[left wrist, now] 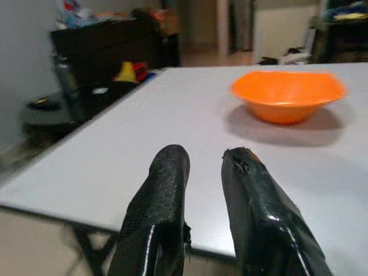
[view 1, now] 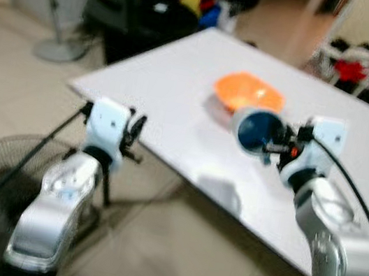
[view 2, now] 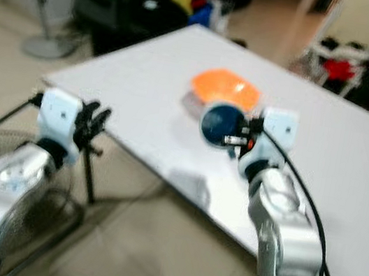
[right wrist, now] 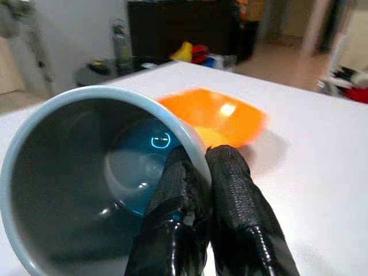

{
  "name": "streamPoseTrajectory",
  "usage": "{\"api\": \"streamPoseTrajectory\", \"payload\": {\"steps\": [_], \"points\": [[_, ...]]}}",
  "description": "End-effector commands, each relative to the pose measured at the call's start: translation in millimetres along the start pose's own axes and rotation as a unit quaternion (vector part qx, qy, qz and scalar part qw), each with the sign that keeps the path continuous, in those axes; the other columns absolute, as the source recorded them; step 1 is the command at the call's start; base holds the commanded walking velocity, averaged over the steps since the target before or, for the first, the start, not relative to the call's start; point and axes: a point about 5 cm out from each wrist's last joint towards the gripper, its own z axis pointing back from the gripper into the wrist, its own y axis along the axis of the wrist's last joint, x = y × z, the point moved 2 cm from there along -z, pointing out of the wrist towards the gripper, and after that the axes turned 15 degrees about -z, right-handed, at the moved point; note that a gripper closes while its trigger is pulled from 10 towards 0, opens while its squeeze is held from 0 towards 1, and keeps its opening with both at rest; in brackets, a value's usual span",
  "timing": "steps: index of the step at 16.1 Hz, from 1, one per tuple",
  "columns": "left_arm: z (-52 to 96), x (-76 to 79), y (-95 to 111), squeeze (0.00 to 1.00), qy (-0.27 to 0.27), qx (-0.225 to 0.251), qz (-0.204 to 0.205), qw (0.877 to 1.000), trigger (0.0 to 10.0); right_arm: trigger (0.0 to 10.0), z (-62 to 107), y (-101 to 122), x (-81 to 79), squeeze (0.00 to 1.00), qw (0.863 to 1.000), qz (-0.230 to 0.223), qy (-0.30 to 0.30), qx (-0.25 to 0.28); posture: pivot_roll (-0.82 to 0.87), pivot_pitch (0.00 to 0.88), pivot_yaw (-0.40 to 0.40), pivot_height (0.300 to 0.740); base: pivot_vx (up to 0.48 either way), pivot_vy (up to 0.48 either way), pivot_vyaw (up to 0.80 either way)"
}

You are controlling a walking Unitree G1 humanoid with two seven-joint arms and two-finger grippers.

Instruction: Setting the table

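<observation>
Currently placing: right gripper (right wrist: 198, 167) pinches blue cup (view 1: 257, 129) rim above table (view 1: 177, 94) beside orange bowl (view 1: 249, 92) — next, upright and lower; left gripper (left wrist: 204, 167) slightly parted, empty.

Left gripper (left wrist: 204, 167) slightly parted, orange bowl (left wrist: 287, 95) on white table (left wrist: 144, 138).

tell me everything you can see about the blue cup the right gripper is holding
The cup is dark blue with a pale rim, glossy like ceramic, and looks empty, with a small light mark on its inside bottom. The right gripper pinches its rim, one finger inside and one outside. It is tipped on its side, mouth toward the robot, held above the white table just in front of the orange bowl. It does not touch the bowl. Part of the handle is in view.
</observation>
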Motion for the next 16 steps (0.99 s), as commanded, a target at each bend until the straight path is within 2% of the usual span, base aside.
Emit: {"api": "streamPoseTrajectory", "payload": {"steps": [1, 6, 15, 16], "points": [[-0.3, 6.5, 5.9, 0.00, -0.012, 0.011, 0.000, 1.000, 10.0, 10.0, 2.0, 7.0, 5.8, 0.00, 1.000, 0.000, -0.008, 0.005, 0.10, 0.000, -0.044, 0.727, 0.341, 0.000, -0.80], [-0.1, 6.5, 4.2, 0.00, -0.016, 0.011, -0.005, 1.000, 10.0, 10.0, 6.9, 4.4, 8.6, 0.00, 1.000, -0.009, -0.009, -0.005, 0.11, 0.000, -0.035, 0.727, 0.340, 0.000, -0.73], [6.3, -1.3, 2.7, 0.00, -0.015, 0.007, -0.021, 1.000, 10.0, 10.0, 0.0, 2.6, 4.7, 0.00, 1.000, -0.023, 0.001, -0.018, 0.15, 0.000, -0.041, 0.727, 0.330, 0.000, 0.00], [7.3, -3.3, 2.6, 0.00, -0.015, 0.007, -0.024, 1.000, 10.0, 10.0, -1.3, 0.4, 3.2, 0.00, 0.999, -0.024, 0.004, -0.026, 0.16, 0.000, -0.045, 0.727, 0.322, 0.000, -0.80]]}}
